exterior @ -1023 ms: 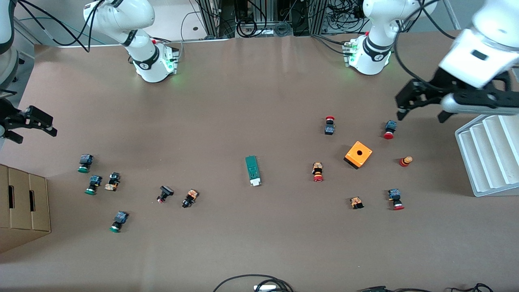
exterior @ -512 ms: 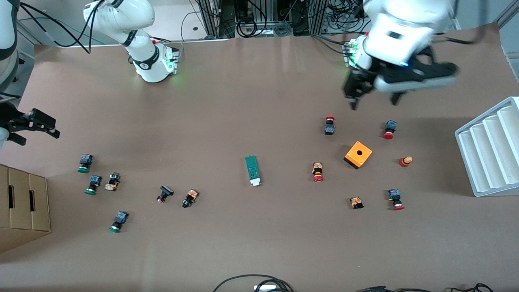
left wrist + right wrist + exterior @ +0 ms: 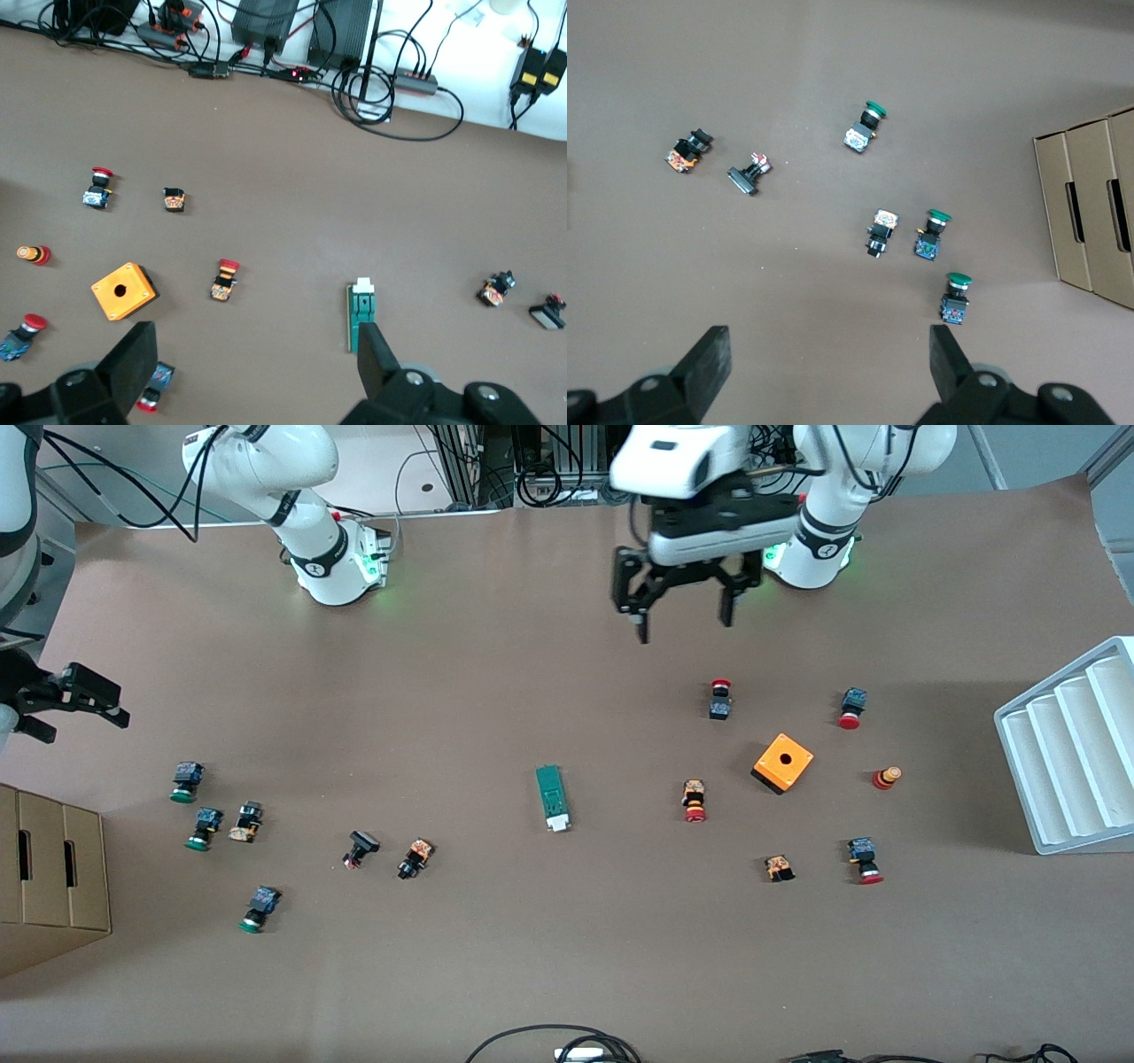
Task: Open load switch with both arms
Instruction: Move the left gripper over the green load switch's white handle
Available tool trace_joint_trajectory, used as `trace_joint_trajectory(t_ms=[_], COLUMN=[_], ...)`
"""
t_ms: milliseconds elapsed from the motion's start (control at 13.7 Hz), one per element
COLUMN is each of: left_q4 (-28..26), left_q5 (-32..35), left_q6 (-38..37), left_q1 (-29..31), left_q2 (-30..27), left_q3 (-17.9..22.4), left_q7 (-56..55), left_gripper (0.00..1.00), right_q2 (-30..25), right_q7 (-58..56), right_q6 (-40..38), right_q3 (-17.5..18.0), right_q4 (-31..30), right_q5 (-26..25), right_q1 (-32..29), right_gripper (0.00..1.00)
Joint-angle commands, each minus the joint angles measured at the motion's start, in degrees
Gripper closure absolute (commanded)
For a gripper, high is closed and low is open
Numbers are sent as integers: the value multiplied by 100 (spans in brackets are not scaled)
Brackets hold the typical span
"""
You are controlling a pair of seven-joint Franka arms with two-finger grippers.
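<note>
The load switch [image 3: 553,797] is a slim dark-green block with a white end piece, lying flat in the middle of the table; its white end points toward the front camera. In the left wrist view the load switch [image 3: 364,310] shows just past one fingertip. My left gripper [image 3: 682,618] hangs open and empty, up in the air over the bare table close to the left arm's base. The left wrist view shows this gripper [image 3: 255,341] with wide jaws. My right gripper [image 3: 81,722] waits open and empty over the table edge at the right arm's end, seen wide apart [image 3: 830,341] above bare table.
An orange box with a hole [image 3: 783,763] and several red-capped push buttons [image 3: 695,801] lie toward the left arm's end. Green-capped push buttons [image 3: 186,781] lie toward the right arm's end. A white ribbed tray [image 3: 1067,744] and a cardboard box [image 3: 53,877] stand at the two table ends.
The left arm has swung from above the white tray toward the middle of the table, along the side where the bases stand. The right gripper has hardly moved. Nothing on the table has shifted.
</note>
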Motion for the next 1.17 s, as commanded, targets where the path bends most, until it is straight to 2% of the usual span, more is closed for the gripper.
trace_joint_trajectory(t_ms=[0,292,804,1097], left_q4=[-175,-290,-290,-455], left_q5=[706,1427,3466,3802], left_q6=[85,85,85,77], left_q1=[-310,-1004,-2138,-2499], left_q2=[132,456,1862,2312], left_q3=[-261,-305,-305,-279], left_q7=[-987,-2324,-4294,-4850], left_gripper=[0,0,0,0], right_q2=[53,61,61,70], right_q7=[26,17,17,17], right_q6=[1,10,203,168], right_q3=[-8,-26,-35,-35], right_q4=[186,195,213,204], right_q5=[-118,-136,-136,-136], right_q1=[2,-25,-42,-42], right_gripper=[0,0,0,0])
